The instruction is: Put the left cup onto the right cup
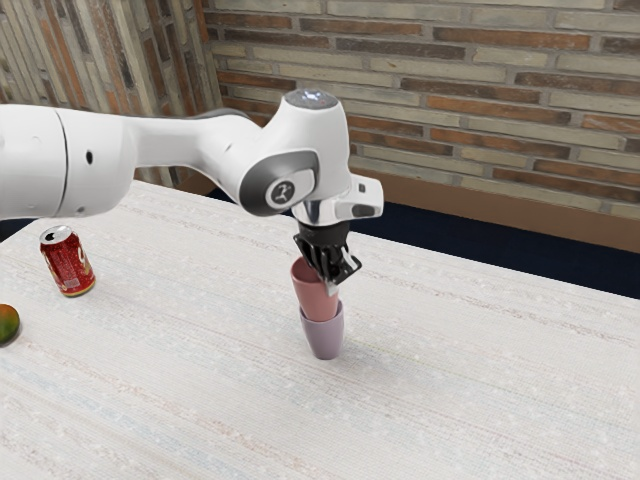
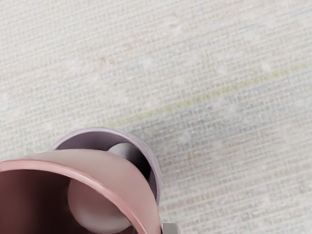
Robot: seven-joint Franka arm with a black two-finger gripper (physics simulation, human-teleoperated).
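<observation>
Near the middle of the desk (image 1: 480, 400), a pink cup (image 1: 308, 290) sits tilted in the mouth of a purple cup (image 1: 323, 338). The black gripper (image 1: 333, 272) is clamped on the pink cup's rim. The cup looks light, rigid and slippery, so the rim wall is probably the best hold.

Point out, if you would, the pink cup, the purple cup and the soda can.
pink cup (image 1: 308, 292), exterior view, on its side wall.
purple cup (image 1: 323, 340), exterior view, on its outer wall.
soda can (image 1: 67, 265), exterior view, on its red side.
</observation>
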